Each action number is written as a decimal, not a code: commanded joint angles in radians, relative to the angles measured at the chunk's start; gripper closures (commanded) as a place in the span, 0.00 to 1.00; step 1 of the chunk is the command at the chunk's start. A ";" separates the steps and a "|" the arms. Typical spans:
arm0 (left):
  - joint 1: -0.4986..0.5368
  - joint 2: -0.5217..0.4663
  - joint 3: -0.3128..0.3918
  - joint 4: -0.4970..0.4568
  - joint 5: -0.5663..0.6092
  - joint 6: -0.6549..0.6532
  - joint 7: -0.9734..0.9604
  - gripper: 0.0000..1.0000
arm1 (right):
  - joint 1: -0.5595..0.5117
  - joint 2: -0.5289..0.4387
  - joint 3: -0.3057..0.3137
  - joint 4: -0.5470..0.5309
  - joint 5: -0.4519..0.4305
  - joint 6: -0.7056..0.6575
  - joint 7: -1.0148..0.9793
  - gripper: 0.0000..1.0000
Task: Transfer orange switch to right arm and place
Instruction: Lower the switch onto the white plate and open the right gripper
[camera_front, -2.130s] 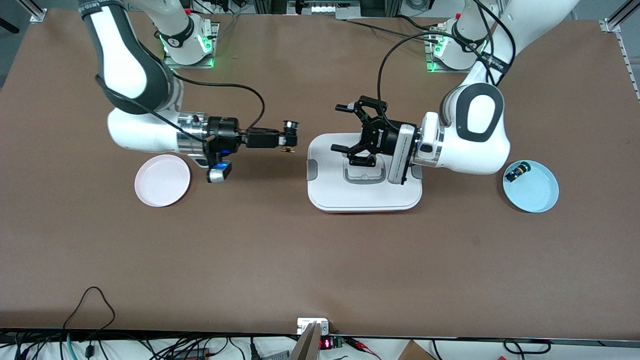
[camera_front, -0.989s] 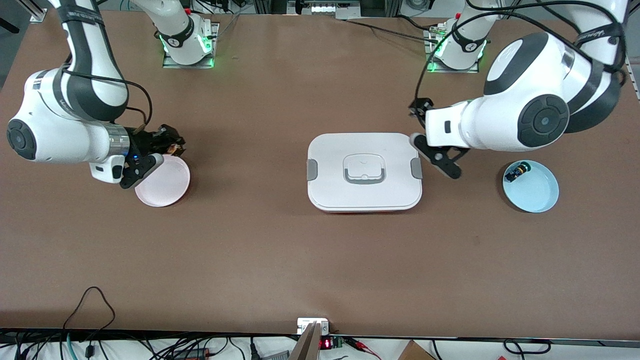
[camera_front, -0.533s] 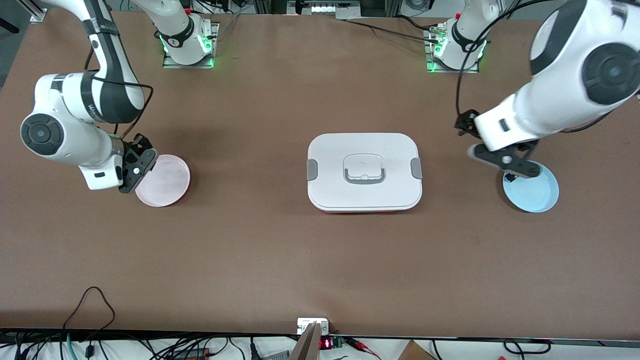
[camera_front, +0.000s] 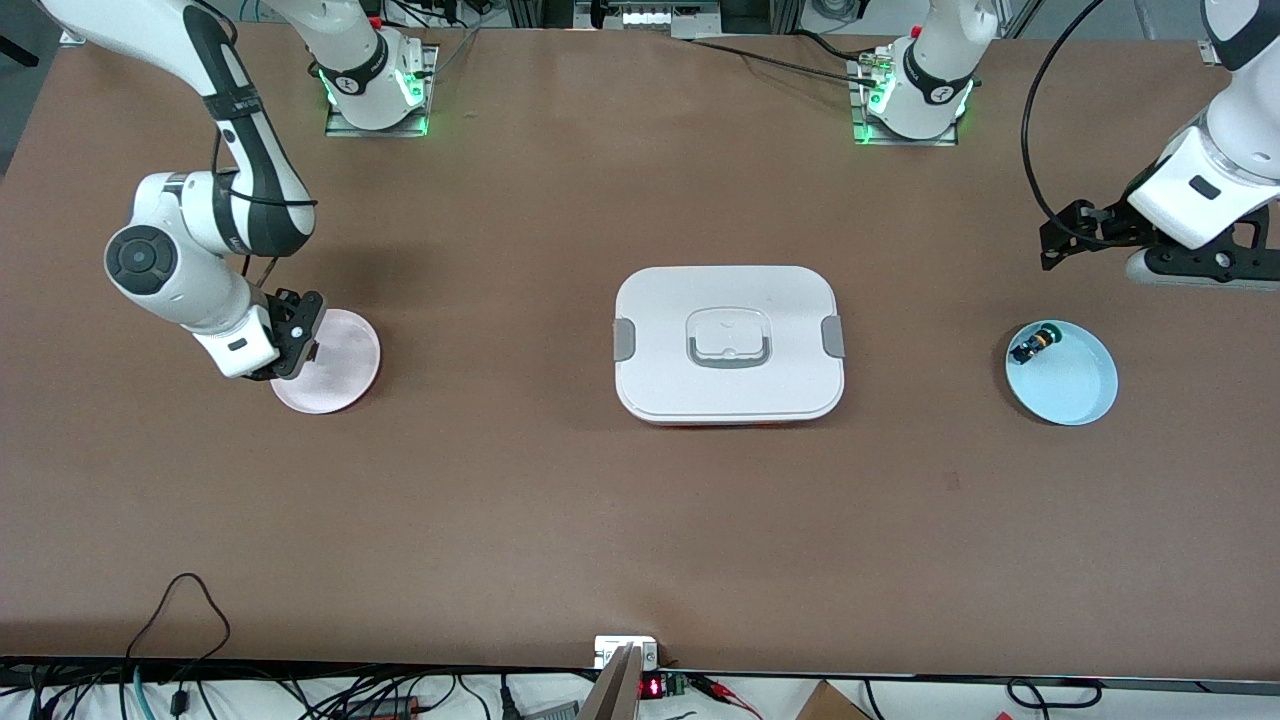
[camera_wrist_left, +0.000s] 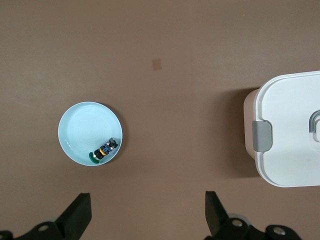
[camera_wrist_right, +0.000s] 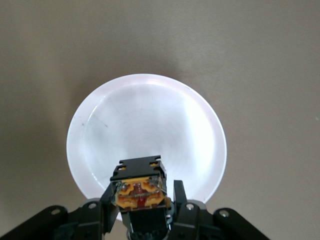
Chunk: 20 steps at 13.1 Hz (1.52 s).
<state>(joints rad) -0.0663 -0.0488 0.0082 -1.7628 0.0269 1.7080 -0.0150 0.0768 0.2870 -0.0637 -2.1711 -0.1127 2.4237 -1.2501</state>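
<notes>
Right wrist view: orange switch (camera_wrist_right: 140, 192) pinched tight in the jaws of the right gripper (camera_wrist_right: 142, 210), up over the pink plate (camera_wrist_right: 100, 125).
Right gripper spot: over the pink plate's edge, at the right arm's end of the table (camera_front: 560, 520).
Left gripper (camera_front: 1150, 245): jaws wide apart, nothing in them, up over the table near the blue plate (camera_front: 1085, 385).
Blue plate: small green switch (camera_front: 1033, 345) inside.
Middle of table: white box (camera_front: 727, 343), lid on.

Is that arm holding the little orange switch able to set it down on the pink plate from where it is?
Probably yes. The right gripper, shut on the orange switch, hangs directly over the pink plate, whose surface looks bare, with nothing between them. The left gripper is open above the table near the blue plate.
</notes>
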 joint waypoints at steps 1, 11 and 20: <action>-0.017 -0.010 0.013 -0.014 -0.012 0.000 -0.019 0.00 | -0.020 0.017 0.018 -0.062 -0.016 0.109 -0.046 0.82; 0.060 -0.006 -0.067 0.002 -0.012 -0.036 -0.022 0.00 | -0.031 0.061 0.018 -0.142 -0.001 0.288 -0.089 0.00; 0.063 -0.008 -0.091 0.005 -0.012 -0.033 -0.028 0.00 | 0.009 -0.048 0.016 0.167 0.229 -0.220 0.311 0.00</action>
<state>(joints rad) -0.0178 -0.0489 -0.0742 -1.7678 0.0268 1.6859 -0.0377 0.0781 0.2438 -0.0526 -2.1459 0.0372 2.4123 -1.0109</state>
